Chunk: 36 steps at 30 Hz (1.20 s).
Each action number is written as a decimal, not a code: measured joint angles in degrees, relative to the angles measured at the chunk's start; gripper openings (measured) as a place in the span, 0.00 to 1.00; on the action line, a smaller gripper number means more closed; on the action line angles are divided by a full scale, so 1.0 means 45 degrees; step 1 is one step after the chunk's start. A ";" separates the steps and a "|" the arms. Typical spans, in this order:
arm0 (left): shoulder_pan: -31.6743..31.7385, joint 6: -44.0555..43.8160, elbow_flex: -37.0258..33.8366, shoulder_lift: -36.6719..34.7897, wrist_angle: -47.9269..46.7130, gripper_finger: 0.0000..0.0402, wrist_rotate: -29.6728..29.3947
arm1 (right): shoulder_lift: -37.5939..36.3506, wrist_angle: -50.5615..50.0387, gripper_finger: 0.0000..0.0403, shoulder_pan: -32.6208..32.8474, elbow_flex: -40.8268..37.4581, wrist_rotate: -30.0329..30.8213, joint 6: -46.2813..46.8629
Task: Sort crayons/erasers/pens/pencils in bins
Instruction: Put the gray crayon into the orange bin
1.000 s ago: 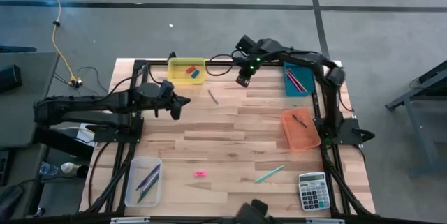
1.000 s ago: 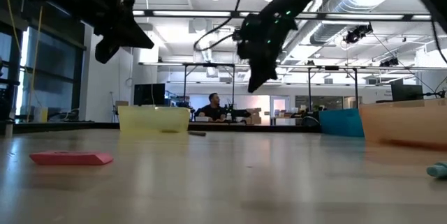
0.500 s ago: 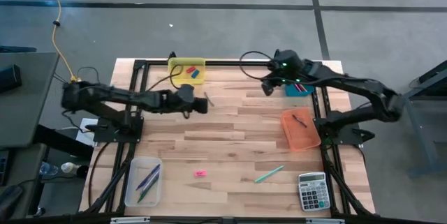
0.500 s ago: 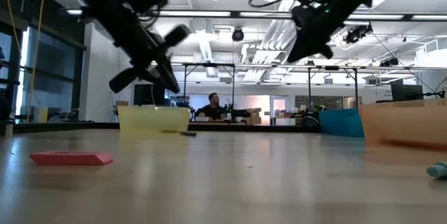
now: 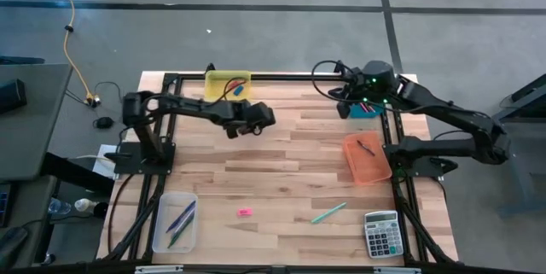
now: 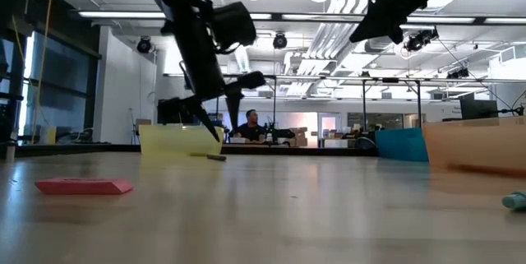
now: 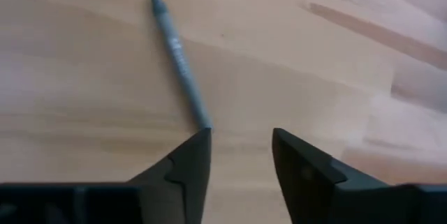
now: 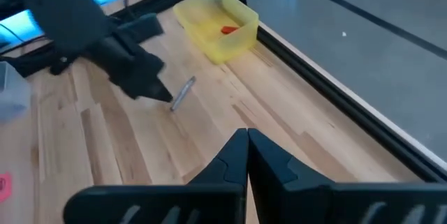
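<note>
A grey pen (image 7: 180, 56) lies flat on the wood in the far middle of the table. My left gripper (image 7: 241, 137) hangs open just above its near end, pointing steeply down, with nothing between the fingers; in the high view the gripper (image 5: 261, 119) hides the pen. My right gripper (image 8: 246, 142) is shut and empty, raised at the far right (image 5: 344, 102) by the teal bin (image 5: 365, 107). The yellow bin (image 5: 229, 86) holds a blue eraser (image 5: 240, 92) and a red eraser (image 8: 230, 30). A pink eraser (image 5: 245, 212) lies near the front.
The orange bin (image 5: 367, 158) at the right holds a thin stick. The clear bin (image 5: 175, 221) at the front left holds several sticks. A green stick (image 5: 328, 213) and a grey calculator (image 5: 381, 234) lie at the front right. A black frame rail runs along the far edge.
My left gripper has swung from the table's left toward the grey pen, come down, rolled about its own axis and opened. My right gripper, still shut, has drawn back from beside the yellow bin toward the table's right edge and risen.
</note>
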 joint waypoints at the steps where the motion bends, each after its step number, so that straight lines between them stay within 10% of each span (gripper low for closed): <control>1: 0.0096 -0.0007 0.0206 0.0202 -0.0129 0.37 0.0034 | -0.0012 0.0003 0.00 0.0000 0.0000 -0.0014 -0.0089; 36: 0.0640 0.0081 0.1008 0.1631 -0.2757 0.42 0.0649 | 0.0002 0.0086 0.00 0.0005 0.0000 -0.1293 -0.1306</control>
